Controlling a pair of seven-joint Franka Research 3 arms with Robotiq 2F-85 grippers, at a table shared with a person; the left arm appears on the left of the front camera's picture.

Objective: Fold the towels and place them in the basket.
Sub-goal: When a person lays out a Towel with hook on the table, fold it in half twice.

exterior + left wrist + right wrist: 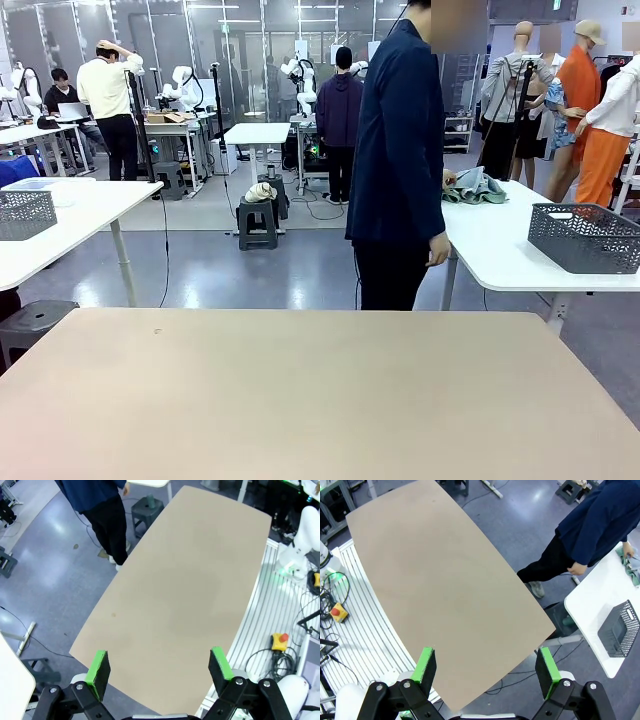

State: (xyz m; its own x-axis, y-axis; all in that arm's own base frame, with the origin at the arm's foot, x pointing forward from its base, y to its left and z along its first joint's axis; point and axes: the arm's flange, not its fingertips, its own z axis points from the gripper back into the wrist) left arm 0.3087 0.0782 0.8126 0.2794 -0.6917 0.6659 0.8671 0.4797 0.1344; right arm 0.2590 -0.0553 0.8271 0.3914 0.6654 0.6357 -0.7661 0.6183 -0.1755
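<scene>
Side table holds crumpled towels, dark mesh basket; left tool, right tool wide.

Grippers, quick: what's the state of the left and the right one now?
Left gripper: open, holding nothing.
Right gripper: open, holding nothing.

front: near bench | behind its far edge: person | right of person: second bench | on it: towels beside person, basket farther right
</scene>
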